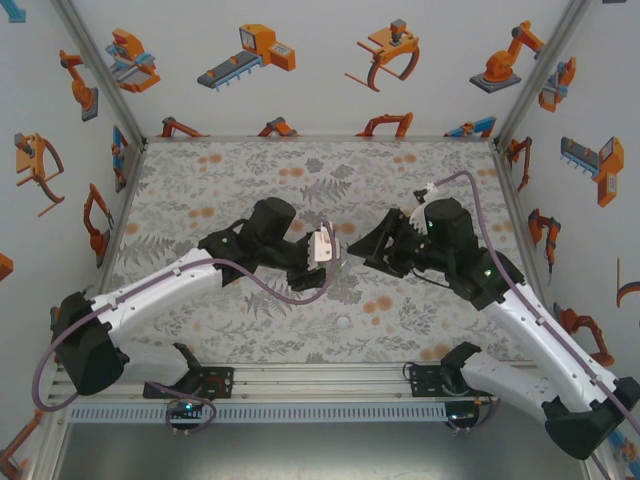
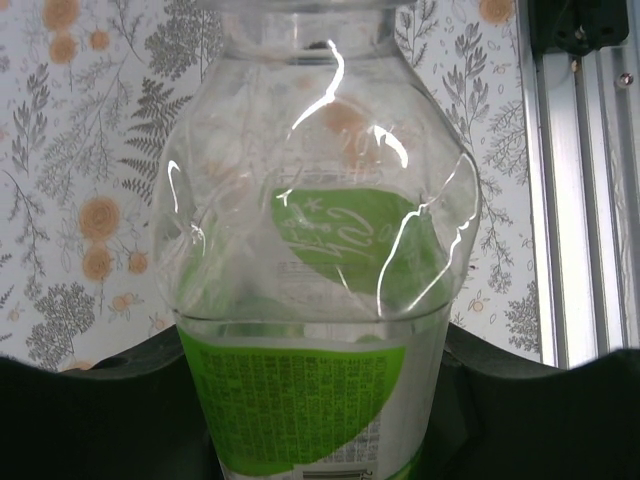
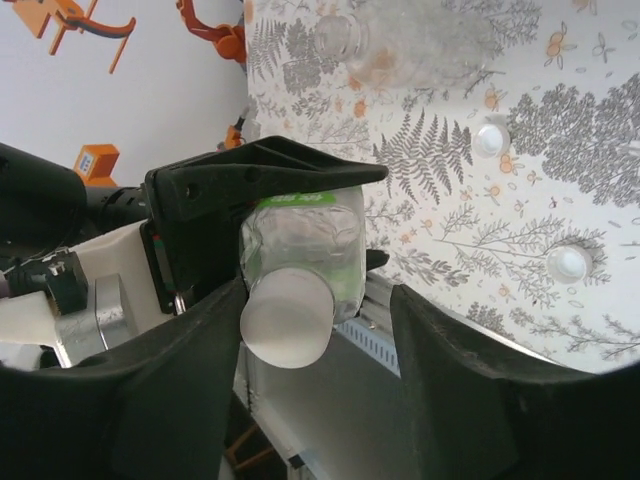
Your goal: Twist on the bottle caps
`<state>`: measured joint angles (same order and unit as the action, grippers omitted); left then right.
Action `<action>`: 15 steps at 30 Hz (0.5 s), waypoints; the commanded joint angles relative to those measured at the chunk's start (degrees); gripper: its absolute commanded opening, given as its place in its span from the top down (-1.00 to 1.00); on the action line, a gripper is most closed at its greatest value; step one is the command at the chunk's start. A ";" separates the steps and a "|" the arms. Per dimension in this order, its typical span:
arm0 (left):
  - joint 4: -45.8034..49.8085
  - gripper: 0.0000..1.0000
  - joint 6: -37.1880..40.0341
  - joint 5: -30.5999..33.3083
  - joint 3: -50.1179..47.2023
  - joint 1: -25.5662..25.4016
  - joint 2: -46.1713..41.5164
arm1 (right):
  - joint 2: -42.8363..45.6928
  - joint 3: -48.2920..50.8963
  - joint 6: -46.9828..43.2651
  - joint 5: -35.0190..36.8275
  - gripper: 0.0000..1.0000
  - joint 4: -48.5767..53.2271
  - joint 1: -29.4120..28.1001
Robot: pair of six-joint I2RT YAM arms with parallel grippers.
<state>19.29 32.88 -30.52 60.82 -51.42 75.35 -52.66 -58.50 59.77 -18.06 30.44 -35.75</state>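
One cap [image 3: 287, 320] sits on the neck of the green bottle [image 2: 310, 250] — whether it is screwed tight I cannot tell. The left gripper [image 1: 322, 250] is clamped on that bottle's body, holding it on its side above the middle of the table [image 1: 200, 180]. Its neck points toward the right gripper [image 3: 315, 300], whose fingers stand apart either side of the cap. Two loose caps [image 3: 490, 138] lie on the table, well apart, near a clear bottle [image 3: 400, 40] lying down with its mouth bare. I judge the task a third along at best — this cap may want tightening, then at least one more bottle. Both bottles look empty.
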 commanded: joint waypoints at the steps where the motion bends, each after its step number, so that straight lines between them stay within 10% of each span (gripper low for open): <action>1: 1.20 1.00 1.31 -3.26 2.29 -0.27 0.51 | -1.13 -5.16 -11.11 1.23 -0.24 6.33 0.39; 15: 23.06 1.00 8.23 -15.95 9.52 0.09 5.17 | -0.51 -9.35 -41.91 -10.39 -0.11 4.64 1.12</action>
<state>34.17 36.93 -39.51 67.92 -51.40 79.66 -56.73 -69.93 31.97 -22.06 39.81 -34.89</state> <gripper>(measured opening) 0.498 0.559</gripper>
